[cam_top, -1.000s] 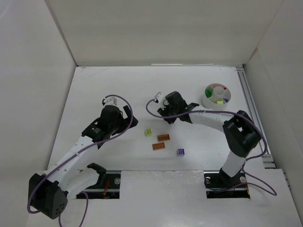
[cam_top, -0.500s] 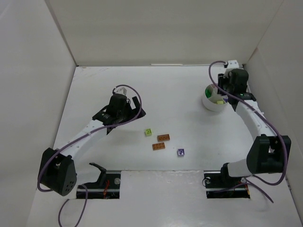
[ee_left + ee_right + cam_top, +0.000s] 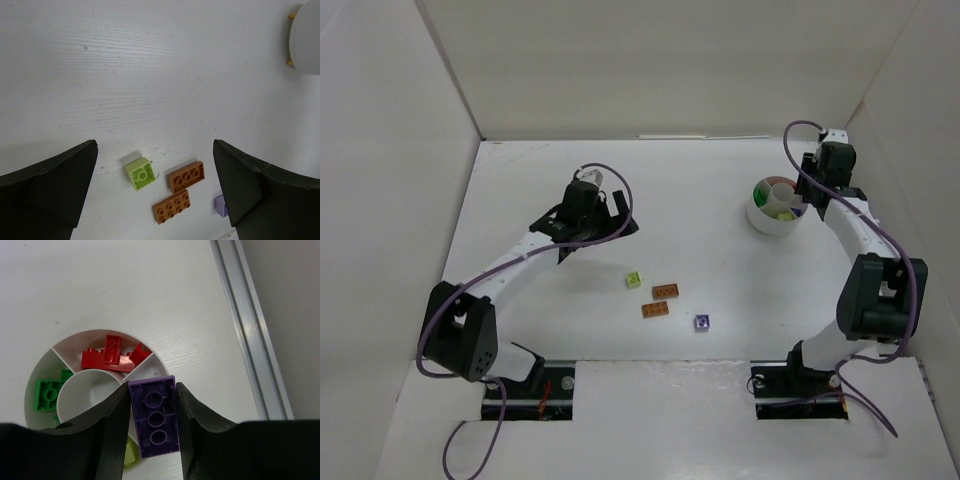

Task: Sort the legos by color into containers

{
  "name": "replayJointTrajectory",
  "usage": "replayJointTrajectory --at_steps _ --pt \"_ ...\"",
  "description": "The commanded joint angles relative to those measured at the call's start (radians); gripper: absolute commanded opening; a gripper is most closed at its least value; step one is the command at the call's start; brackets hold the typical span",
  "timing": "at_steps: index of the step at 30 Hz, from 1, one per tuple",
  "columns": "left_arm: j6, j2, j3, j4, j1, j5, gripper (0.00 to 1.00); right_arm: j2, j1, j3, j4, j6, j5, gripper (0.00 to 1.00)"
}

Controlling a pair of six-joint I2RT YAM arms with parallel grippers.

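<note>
My right gripper (image 3: 152, 420) is shut on a purple lego (image 3: 153, 416) and holds it over the round white dish (image 3: 41, 374), which also shows in the top view (image 3: 760, 217). The dish holds red legos (image 3: 107, 357), a green lego (image 3: 49, 392) and a pale yellow-green lego (image 3: 131, 456) in separate compartments. My left gripper (image 3: 152, 175) is open above the table. Below it lie a pale yellow-green lego (image 3: 140, 173), two orange-brown legos (image 3: 186, 176) (image 3: 171, 206) and a light purple lego (image 3: 220, 205). In the top view they lie mid-table (image 3: 663, 299).
A metal rail (image 3: 252, 325) runs along the table's right edge beside the dish. White walls enclose the table on the left, back and right. The dish edge shows at the top right of the left wrist view (image 3: 306, 45).
My right arm swung from the middle of the table to the dish at the far right, carrying the purple lego. My left gripper moved right and toward the back of the table.
</note>
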Motion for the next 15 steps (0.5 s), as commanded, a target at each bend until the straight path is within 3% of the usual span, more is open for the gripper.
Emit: replayJointTrajectory --at_steps 1,5,15 --pt "0.028 0.020 0.057 0.017 0.005 0.017 0.99 0.021 -0.006 0.051 0.030 0.077 0.047 0.23" --pt "0.037 0.038 0.069 0.008 0.005 0.017 0.99 0.031 -0.006 0.051 0.030 0.117 0.067 0.25" --pt "0.037 0.072 0.089 -0.001 0.005 0.035 0.99 0.009 -0.006 -0.005 0.030 0.149 0.084 0.52"
